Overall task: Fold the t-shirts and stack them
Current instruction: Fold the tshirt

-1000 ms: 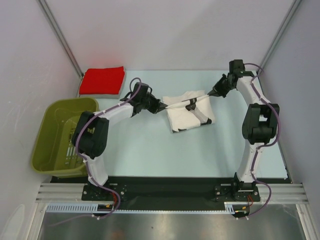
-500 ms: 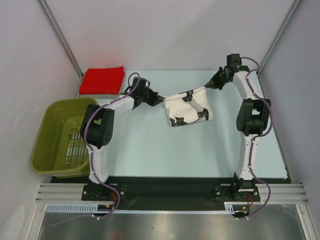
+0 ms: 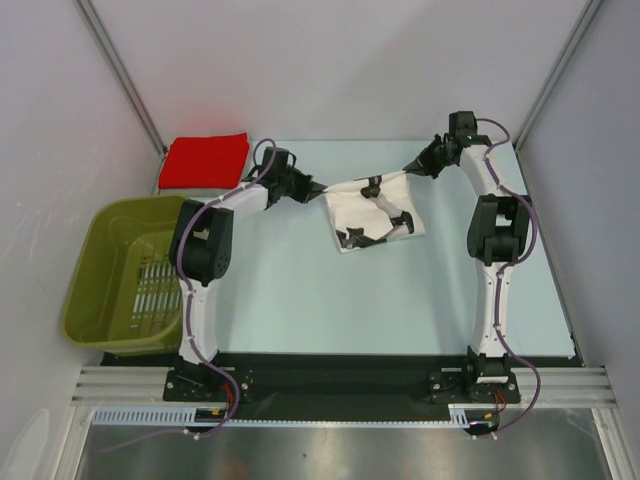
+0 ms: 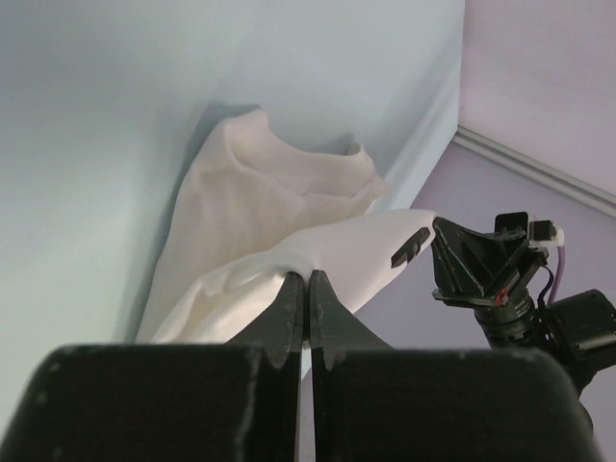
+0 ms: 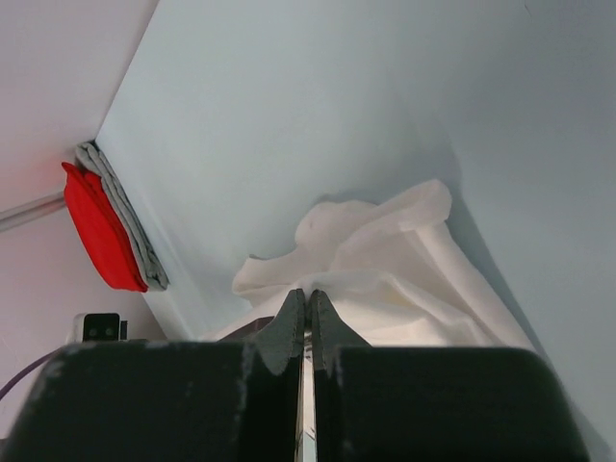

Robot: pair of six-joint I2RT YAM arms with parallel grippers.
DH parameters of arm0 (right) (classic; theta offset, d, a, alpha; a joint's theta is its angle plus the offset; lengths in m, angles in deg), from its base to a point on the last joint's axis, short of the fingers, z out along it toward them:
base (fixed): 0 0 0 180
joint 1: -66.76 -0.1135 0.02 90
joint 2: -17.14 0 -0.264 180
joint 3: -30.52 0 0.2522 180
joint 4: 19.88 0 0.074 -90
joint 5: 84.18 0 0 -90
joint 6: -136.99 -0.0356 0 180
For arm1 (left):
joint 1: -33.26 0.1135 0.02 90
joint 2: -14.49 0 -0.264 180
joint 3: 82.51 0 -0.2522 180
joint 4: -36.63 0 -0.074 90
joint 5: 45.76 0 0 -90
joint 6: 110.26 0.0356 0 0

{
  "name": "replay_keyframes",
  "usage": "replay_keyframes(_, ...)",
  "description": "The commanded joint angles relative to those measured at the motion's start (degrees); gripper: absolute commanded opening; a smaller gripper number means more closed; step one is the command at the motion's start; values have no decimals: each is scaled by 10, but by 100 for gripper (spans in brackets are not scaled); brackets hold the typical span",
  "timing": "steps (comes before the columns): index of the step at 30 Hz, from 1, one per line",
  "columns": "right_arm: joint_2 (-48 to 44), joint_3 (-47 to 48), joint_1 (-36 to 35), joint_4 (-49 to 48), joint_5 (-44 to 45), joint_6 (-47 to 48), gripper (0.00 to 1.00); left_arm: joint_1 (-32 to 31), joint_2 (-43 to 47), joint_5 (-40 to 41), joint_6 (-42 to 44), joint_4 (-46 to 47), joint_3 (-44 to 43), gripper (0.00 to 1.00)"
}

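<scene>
The white t-shirt [image 3: 375, 212] with black printed shapes hangs stretched between both arms over the table's far middle, its lower part resting on the table. My left gripper [image 3: 312, 188] is shut on its left corner, and the wrist view shows white cloth [image 4: 289, 202] pinched at my left gripper [image 4: 307, 278]. My right gripper [image 3: 408, 169] is shut on the right corner, with cloth [image 5: 385, 260] held at my right gripper [image 5: 307, 296]. A folded red t-shirt [image 3: 205, 160] lies at the far left corner, also the red t-shirt [image 5: 96, 231] in the right wrist view.
An olive-green plastic basket [image 3: 95, 275] stands on the table's left side. White walls close in behind and at both sides. The pale blue table [image 3: 300, 290] runs to the black base rail at the near edge.
Both grippers have moved toward the back of the table and lowered the white t-shirt's top edge, pulling it taut; the left arm has swung further back.
</scene>
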Motion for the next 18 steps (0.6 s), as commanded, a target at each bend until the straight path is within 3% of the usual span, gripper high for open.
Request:
replay_keyframes(1,6,32,12,-45,10,-16,0,16,-24,3,-6,5,-44,0)
replay_keyframes(18,38,46,30,-76,20,-42,0,24,-113,-13,-24,10,-120,0)
